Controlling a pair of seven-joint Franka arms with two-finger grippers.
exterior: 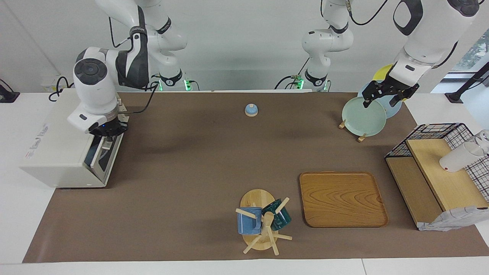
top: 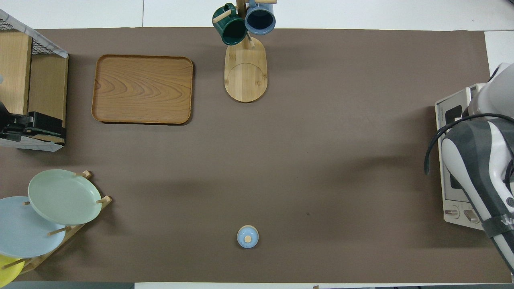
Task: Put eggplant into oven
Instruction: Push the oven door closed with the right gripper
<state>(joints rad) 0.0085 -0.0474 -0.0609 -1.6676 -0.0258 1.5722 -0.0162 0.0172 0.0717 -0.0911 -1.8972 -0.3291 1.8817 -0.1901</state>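
Oven (exterior: 61, 152) sits at the right arm's end of the table, its glass door nearly closed. Right gripper (exterior: 108, 138) is at the door's top edge; whether its fingers are spread or together cannot be told. Eggplant is not visible in either view. Left gripper (exterior: 387, 93) hangs by the end of the wooden shelf box, beside the plate rack, well apart from the oven, fingers spread, holding nothing.

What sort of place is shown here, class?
Probably a robot lab set up as a mock kitchen: a toaster oven, a rack of plates and a mug stand sit on a brown mat before two robot arms.
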